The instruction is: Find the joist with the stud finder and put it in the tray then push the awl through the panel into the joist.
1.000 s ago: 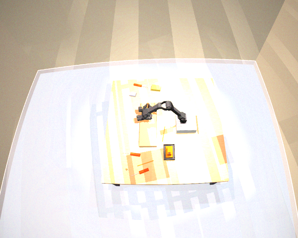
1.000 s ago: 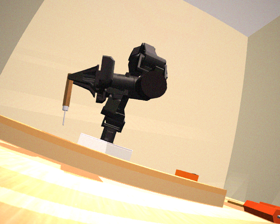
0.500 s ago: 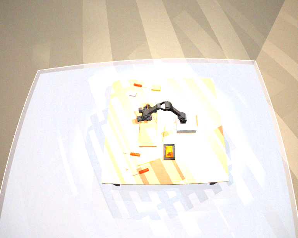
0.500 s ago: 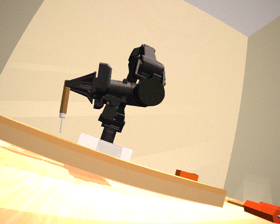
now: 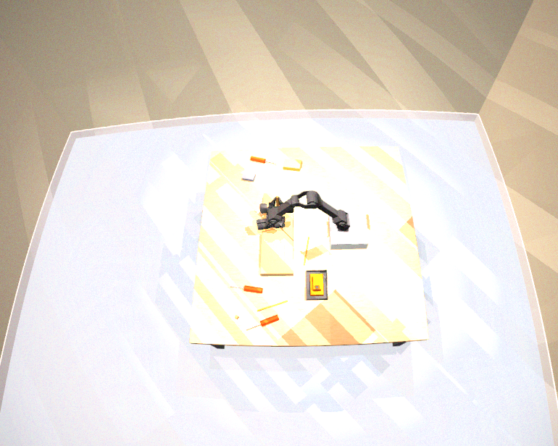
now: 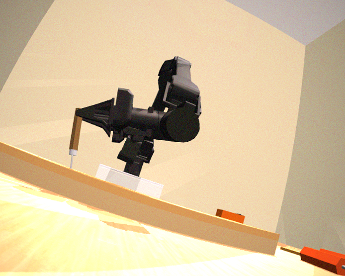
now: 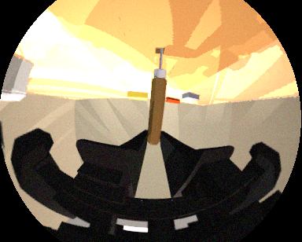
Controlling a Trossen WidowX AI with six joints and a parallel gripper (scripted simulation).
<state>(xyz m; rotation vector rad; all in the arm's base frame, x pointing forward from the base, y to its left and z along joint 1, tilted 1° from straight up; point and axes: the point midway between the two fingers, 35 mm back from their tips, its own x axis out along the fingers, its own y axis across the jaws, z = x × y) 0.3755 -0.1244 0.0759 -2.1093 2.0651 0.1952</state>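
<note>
My gripper (image 5: 277, 200) (image 6: 79, 112) (image 7: 154, 133) is shut on the top of the awl's brown handle. The awl (image 6: 75, 132) (image 7: 158, 106) hangs upright, spike down, over the far part of the floor panel (image 5: 276, 255) (image 6: 166, 210). In the exterior view the spike reaches down to the panel's top edge; whether its tip touches or enters the panel is hidden. A small dark patch (image 7: 158, 50) shows by the tip in the wrist view. The yellow stud finder (image 5: 317, 282) (image 6: 229, 216) lies in the dark tray (image 5: 307, 292). The joist is not visible.
Two orange-handled tools (image 5: 253, 289) (image 5: 269, 321) lie near the table's front left. Another orange-handled tool (image 5: 257, 159) (image 7: 173, 100), a yellow block (image 5: 292, 165) (image 7: 138, 94) and a grey block (image 5: 248, 177) (image 7: 190, 95) lie at the back. Thin sticks (image 5: 272, 305) (image 5: 306, 250) lie beside the panel.
</note>
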